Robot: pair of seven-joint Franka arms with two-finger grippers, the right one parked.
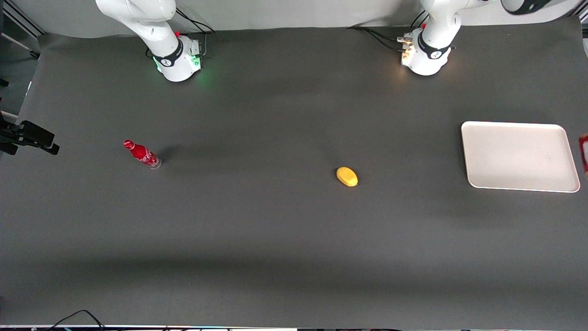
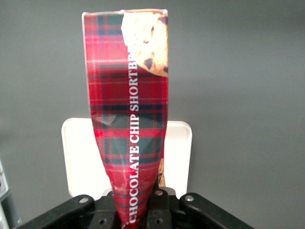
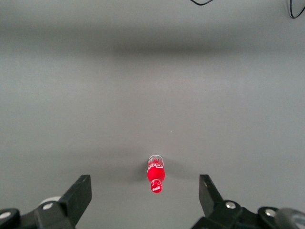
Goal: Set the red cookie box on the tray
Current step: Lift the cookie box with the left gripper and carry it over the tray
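The red cookie box (image 2: 128, 109) is a long narrow tartan box printed "chocolate chip shortbread". My gripper (image 2: 137, 204) is shut on one end of it, and the box sticks out sideways from the jaws. The off-white tray (image 2: 78, 157) lies below the box, partly hidden by it. In the front view the tray (image 1: 519, 156) lies flat and bare at the working arm's end of the table. Only a sliver of the red cookie box (image 1: 584, 154) shows there, at the picture's edge beside the tray's short end. The gripper itself is out of that view.
A small red bottle (image 1: 142, 154) stands toward the parked arm's end of the table, also seen as the red bottle (image 3: 155, 174) in the right wrist view. A yellow oval fruit (image 1: 347, 176) lies mid-table. The two arm bases (image 1: 427, 55) stand farthest from the front camera.
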